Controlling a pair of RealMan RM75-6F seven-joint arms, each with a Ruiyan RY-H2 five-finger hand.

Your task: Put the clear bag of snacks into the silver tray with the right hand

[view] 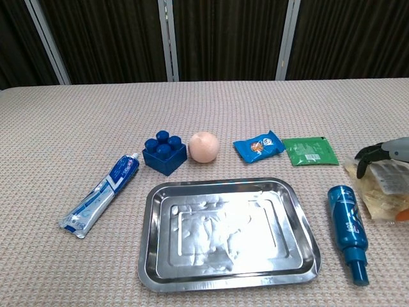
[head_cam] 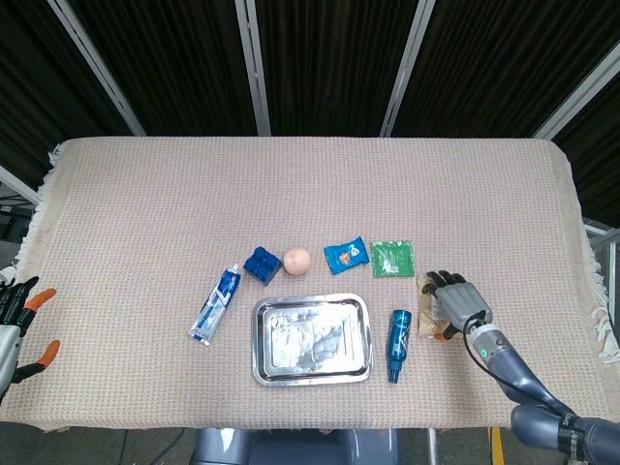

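The clear bag of snacks [view: 381, 192] lies on the cloth at the right, beside the blue bottle [view: 348, 230]. My right hand [head_cam: 457, 302] sits on top of the bag [head_cam: 425, 312]. Its dark fingers [view: 365, 157] curl down over the bag's far edge, and the orange thumb tip shows at the near edge. The bag stays flat on the table. The silver tray [head_cam: 312, 338] is empty, left of the bottle [head_cam: 398, 345]; its rim [view: 151, 246] shows in the chest view. My left hand [head_cam: 14, 325] hangs off the table's left edge with fingers apart, holding nothing.
Behind the tray lie a green packet [head_cam: 391, 258], a blue snack packet [head_cam: 344, 255], a peach ball [head_cam: 296, 260] and a blue block [head_cam: 262, 263]. A toothpaste tube [head_cam: 215, 304] lies left of the tray. The table's right edge is near the right hand.
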